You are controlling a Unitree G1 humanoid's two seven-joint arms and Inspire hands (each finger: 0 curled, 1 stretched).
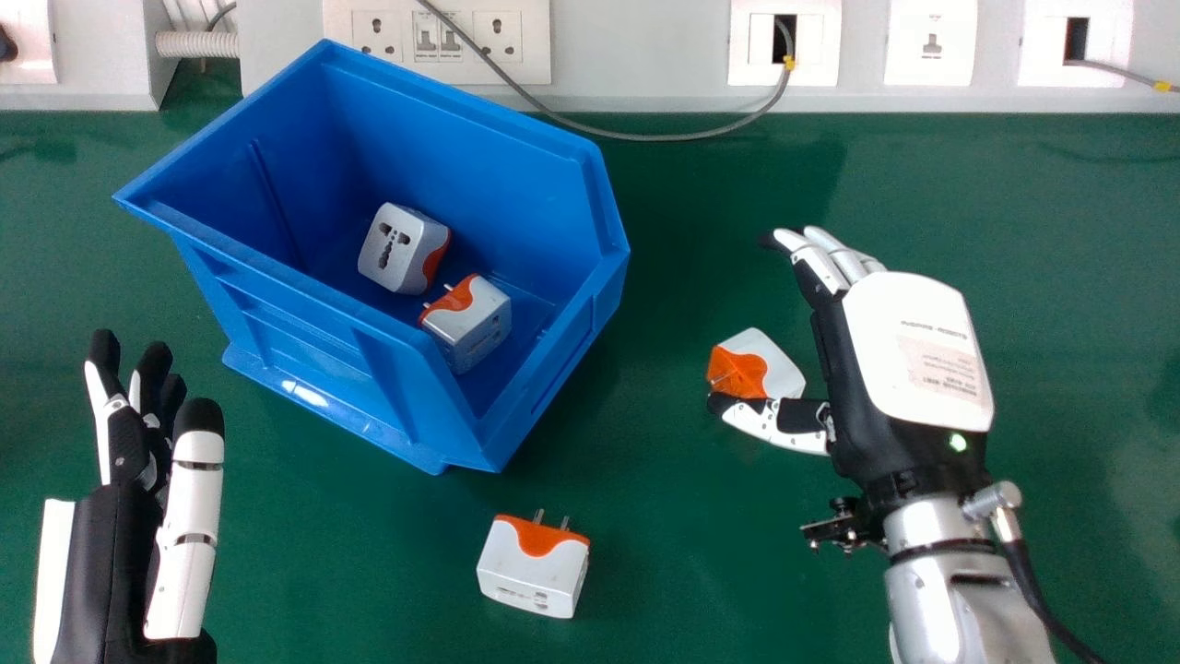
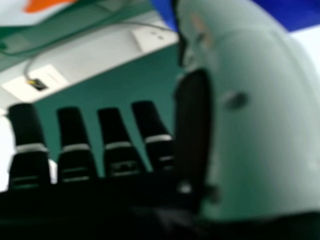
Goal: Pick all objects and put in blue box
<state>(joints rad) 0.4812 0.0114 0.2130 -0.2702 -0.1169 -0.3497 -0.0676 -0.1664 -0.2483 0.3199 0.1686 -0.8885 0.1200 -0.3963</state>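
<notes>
In the head view, my right hand [image 1: 913,350] is open over the right part of the table, its thumb above the near side of an orange and white adapter [image 1: 758,361]. Another adapter [image 1: 533,564] lies by itself near the front edge of the view. The blue box [image 1: 369,341] at the left centre holds two adapters [image 1: 404,247]. My left hand [image 1: 138,516] is at the lower left, open and holding nothing. In the right hand view, my right hand [image 2: 117,135] has straight fingers, and part of an adapter [image 2: 30,11] shows at a corner.
A grey cable [image 1: 645,137] hangs in a loop behind the blue box, in front of the white socket panel [image 1: 636,46]. The green table [image 1: 1060,277] extends beneath everything.
</notes>
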